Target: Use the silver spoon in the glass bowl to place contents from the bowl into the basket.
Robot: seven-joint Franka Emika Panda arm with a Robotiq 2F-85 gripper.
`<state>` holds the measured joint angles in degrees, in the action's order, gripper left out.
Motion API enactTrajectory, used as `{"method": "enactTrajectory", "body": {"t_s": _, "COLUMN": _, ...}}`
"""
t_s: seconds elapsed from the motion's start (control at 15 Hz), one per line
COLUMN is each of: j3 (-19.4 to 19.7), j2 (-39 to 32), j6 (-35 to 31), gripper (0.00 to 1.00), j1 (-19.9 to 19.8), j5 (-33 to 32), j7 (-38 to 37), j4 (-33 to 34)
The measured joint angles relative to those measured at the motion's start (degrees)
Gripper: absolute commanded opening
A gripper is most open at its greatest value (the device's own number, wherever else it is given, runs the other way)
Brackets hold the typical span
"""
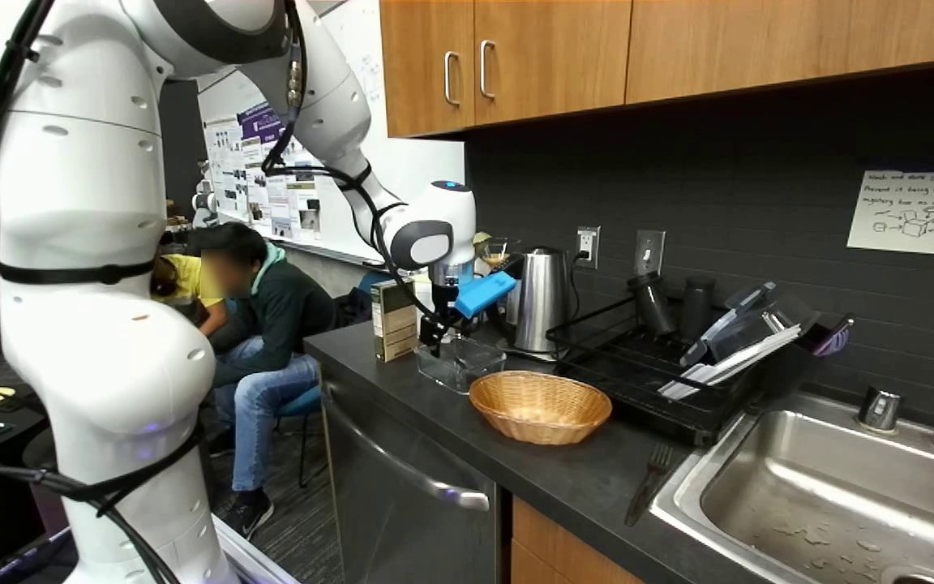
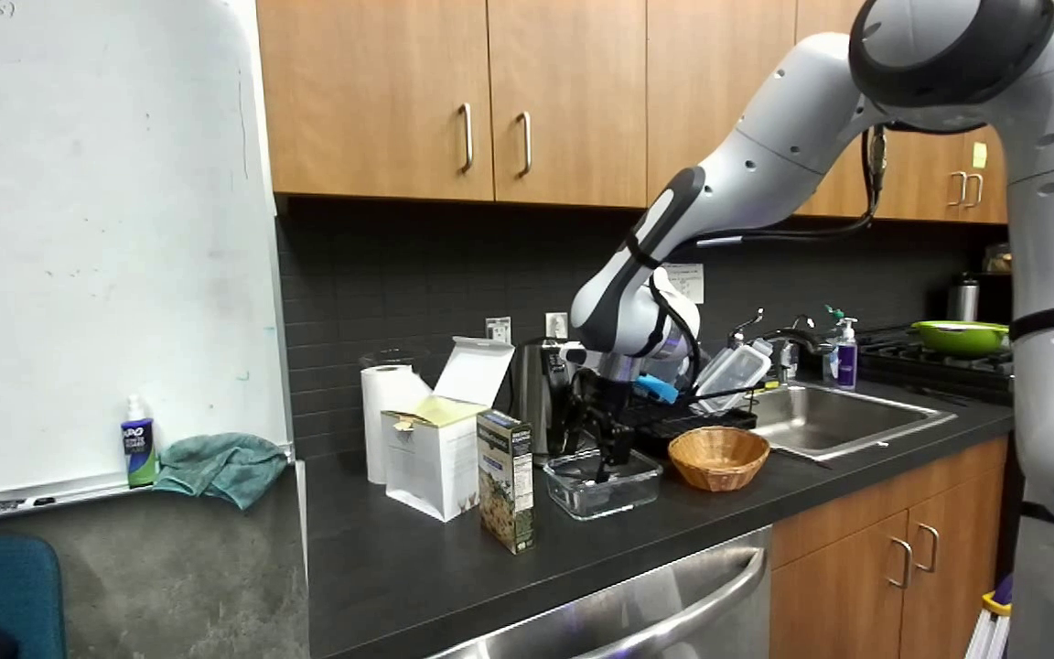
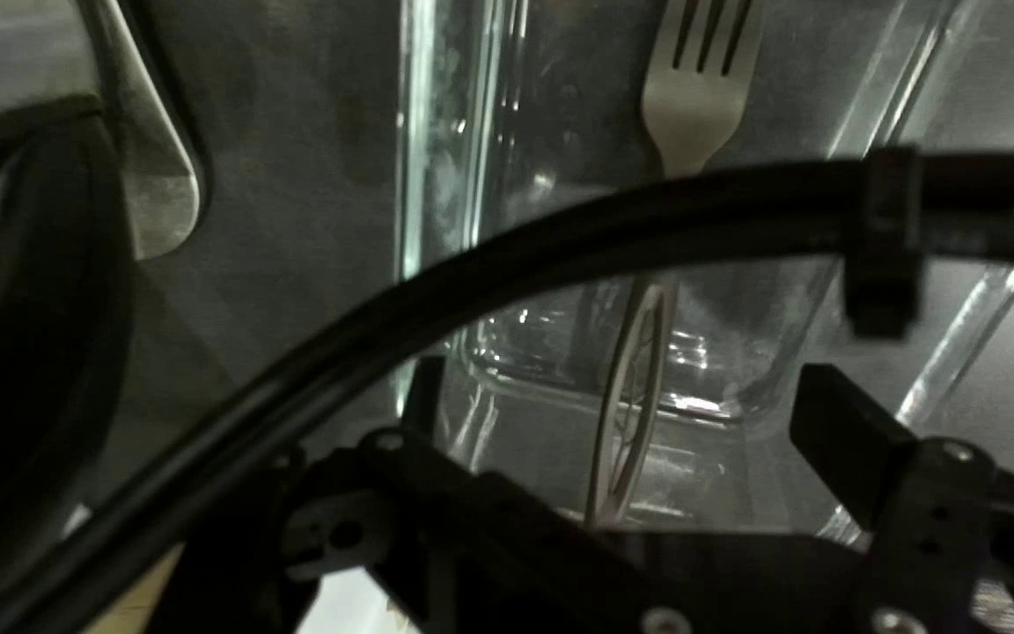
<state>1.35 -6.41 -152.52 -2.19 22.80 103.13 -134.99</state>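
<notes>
1. Pincer (image 3: 635,409) of mine, in the wrist view, at the bottom edge: it is released, its two black fingers spread apart, with a gap on each side of the handle of a silver fork (image 3: 696,114). The silver fork lies in a rectangular glass bowl (image 3: 415,176), tines toward the top, its handle running down between my fingers. A black cable (image 3: 507,261) sweeps across and hides part of it.

2. In an exterior view, a tan wicker basket (image 1: 540,405) sits upright on a dark counter (image 1: 564,478), just beside the glass bowl and near a black dish rack (image 1: 641,405). My pincer points down at the glass bowl. A steel kettle (image 1: 540,300) stands behind; a second fork (image 1: 647,487) lies on the counter beside a metal sink (image 1: 783,474). To the left, a person in a dark green jacket (image 1: 293,296) is seated.

3. In an exterior view, a printed food box (image 2: 506,480) stands near the glass bowl, next to a white box (image 2: 426,467) with its lid raised and a paper towel roll (image 2: 387,426). My pincer hangs at the glass bowl, dark against dark, so its fingertips are hard to make out. The wicker basket sits between the glass bowl and the sink. A whiteboard (image 2: 97,238) fills the left side.
</notes>
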Motion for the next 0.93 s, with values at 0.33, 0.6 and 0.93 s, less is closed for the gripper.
{"method": "enactTrajectory", "body": {"t_s": 0.33, "j3": -0.8, "j2": -0.8, "j6": 0.2, "gripper": 1.0, "j1": -0.2, "j5": 0.0, "j7": -0.3, "j4": 0.7}}
{"method": "enactTrajectory", "body": {"t_s": 0.6, "j3": -1.3, "j2": -1.1, "j6": 0.7, "gripper": 1.0, "j1": -0.5, "j5": 0.0, "j7": -0.9, "j4": 0.8}}
{"method": "enactTrajectory", "body": {"t_s": 0.93, "j3": -1.4, "j2": -1.5, "j6": 1.0, "gripper": 1.0, "j1": -0.7, "j5": 0.0, "j7": -1.5, "j4": 0.8}}
